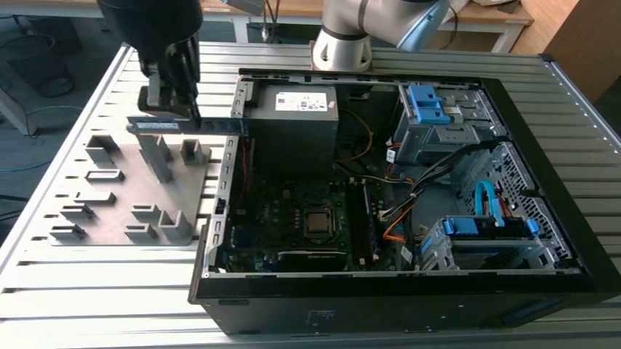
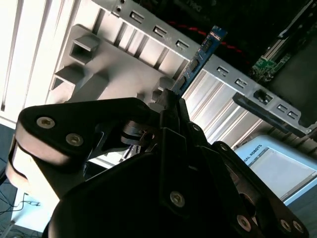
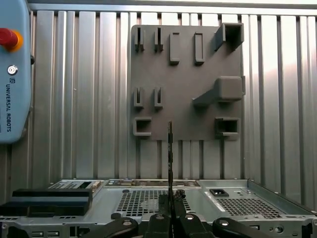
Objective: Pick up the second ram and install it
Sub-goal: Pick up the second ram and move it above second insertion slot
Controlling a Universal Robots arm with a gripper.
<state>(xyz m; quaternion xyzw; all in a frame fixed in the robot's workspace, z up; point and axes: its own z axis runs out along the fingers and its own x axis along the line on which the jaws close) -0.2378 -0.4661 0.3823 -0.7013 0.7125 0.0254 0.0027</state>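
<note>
Where the ribbed metal table [image 1: 97,291] meets the open computer case [image 1: 388,305], the gripper [image 1: 185,113] pinches the 2nd ram [image 1: 185,125] level above the grey fixture plate [image 1: 109,209]; wooden desks [image 1: 485,18] stand in the room behind.

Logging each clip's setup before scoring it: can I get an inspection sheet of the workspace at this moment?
Surface: ribbed metal table, carrying the open case and a grey fixture plate.
Job's things: ram held level in the air, by the plate's edge nearest the case.
Clutter: pendant lying on the table.
Grippers: gripper shut on the ram.
Cables: blue cable and orange cable inside the case.
Surroundings: wooden desks behind the table.
</note>
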